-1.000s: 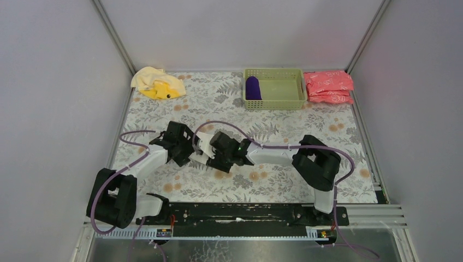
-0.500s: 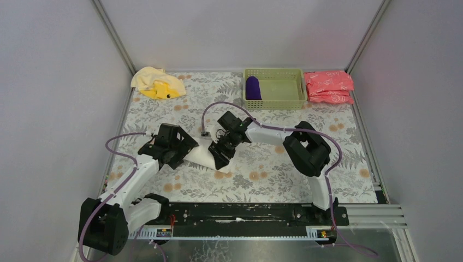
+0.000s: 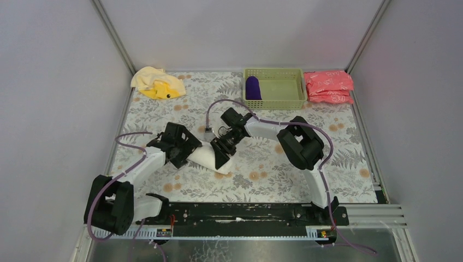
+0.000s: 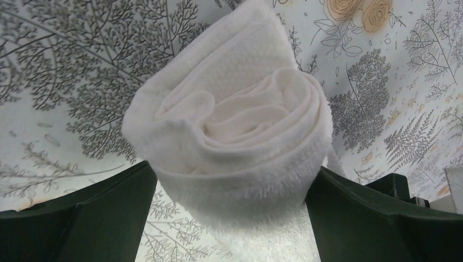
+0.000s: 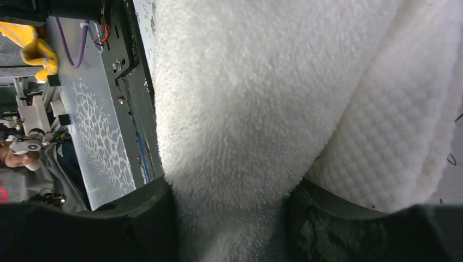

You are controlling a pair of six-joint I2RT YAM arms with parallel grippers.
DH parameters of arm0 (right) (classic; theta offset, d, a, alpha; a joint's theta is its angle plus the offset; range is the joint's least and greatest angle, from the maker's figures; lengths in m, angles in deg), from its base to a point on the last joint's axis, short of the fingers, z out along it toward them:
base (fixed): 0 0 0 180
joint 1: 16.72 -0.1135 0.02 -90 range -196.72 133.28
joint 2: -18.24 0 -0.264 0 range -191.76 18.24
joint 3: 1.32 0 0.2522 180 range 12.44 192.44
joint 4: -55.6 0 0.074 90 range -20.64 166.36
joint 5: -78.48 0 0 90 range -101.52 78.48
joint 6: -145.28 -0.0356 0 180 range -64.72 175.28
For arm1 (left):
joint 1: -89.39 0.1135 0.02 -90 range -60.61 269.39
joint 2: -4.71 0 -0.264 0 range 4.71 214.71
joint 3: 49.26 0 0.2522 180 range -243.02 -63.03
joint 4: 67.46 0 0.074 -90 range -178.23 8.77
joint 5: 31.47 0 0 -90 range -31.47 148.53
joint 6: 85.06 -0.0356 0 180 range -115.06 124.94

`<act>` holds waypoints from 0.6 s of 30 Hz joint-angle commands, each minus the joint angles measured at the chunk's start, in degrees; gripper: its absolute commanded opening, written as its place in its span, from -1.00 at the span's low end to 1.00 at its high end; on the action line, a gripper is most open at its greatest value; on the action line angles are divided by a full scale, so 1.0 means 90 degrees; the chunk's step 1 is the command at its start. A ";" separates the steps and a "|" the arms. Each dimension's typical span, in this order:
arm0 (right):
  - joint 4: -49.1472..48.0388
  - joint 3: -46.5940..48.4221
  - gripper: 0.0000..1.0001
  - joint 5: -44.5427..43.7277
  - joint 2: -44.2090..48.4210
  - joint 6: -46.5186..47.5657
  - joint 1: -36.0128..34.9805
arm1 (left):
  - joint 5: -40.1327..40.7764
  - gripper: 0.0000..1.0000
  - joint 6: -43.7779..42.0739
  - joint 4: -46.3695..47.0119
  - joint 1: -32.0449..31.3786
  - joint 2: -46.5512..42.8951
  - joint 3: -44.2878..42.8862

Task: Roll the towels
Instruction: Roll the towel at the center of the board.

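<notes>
- white towel: plain white terry, with a band of small quilted diamonds along one edge.
- purple towel: plain dark purple.
- yellow towel, far left corner of the table: pale yellow, with a brighter yellow patch bearing a small dark dot.
- basket: light green.
- packets, far right corner: pink-red with a faint paler print.
- table: pale cover printed with grey ferns and tan-orange roses.
- arms: black and white, with purple cables.

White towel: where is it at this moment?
In the top view the white towel lies rolled at mid-table, left of centre, between the left fingers and the right fingers, which pinch it.
</notes>
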 commanded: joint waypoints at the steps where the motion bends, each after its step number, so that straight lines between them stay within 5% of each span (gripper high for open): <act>1: 0.0906 -0.0092 -0.05 -0.0161 -0.0419 -0.0156 -0.0108 | 0.0323 0.99 -0.0055 0.0168 0.0031 0.0551 0.0236; 10: -0.0047 -0.0969 0.50 -0.2249 0.1444 -0.0400 -0.0130 | 0.0259 0.65 -0.0223 0.0391 -0.0080 0.1104 0.0328; 18: -0.1062 -0.1964 0.89 -0.5555 0.3484 0.0177 -0.0951 | 0.0150 0.54 -0.0355 0.0580 -0.0508 0.1644 0.0146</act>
